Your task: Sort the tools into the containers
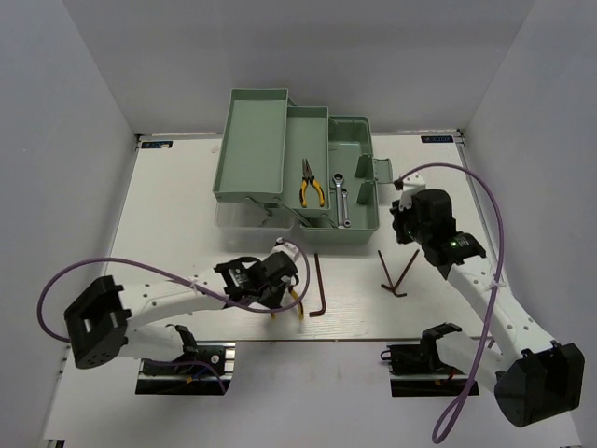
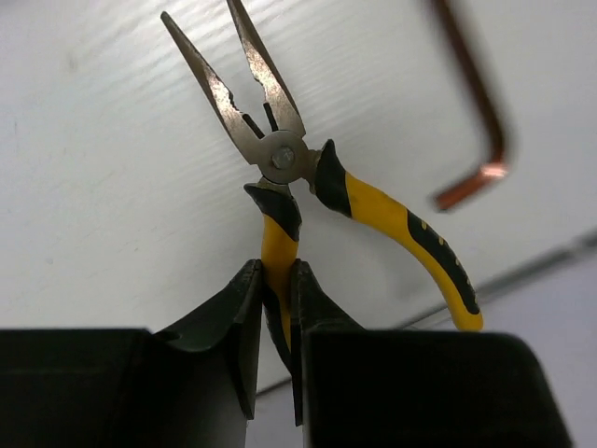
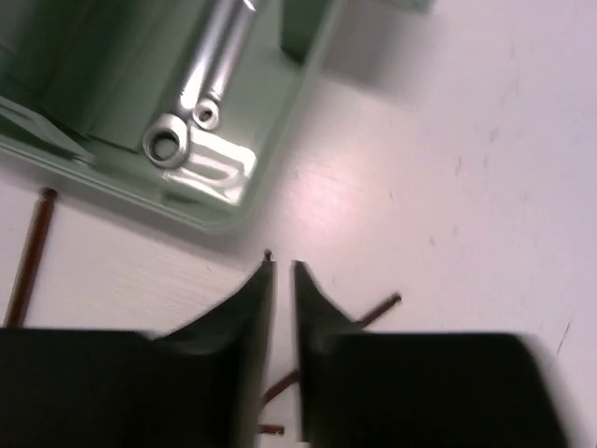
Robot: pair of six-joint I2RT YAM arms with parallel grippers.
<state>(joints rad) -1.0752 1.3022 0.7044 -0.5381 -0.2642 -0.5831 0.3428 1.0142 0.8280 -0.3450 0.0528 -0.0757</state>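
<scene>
My left gripper is shut on one yellow-black handle of a pair of pliers, low over the table near the front; its other handle sticks out. A second pair of pliers lies in the middle tray of the mint-green toolbox. Two silver wrenches lie in the toolbox bin. One brown hex key lies right of my left gripper. Two other hex keys lie under my right gripper, which is nearly shut and empty.
The toolbox stands at the back centre with its trays fanned out to the left and a translucent lid in front. White walls close in the table on three sides. The table's front edge lies just in front of the left gripper.
</scene>
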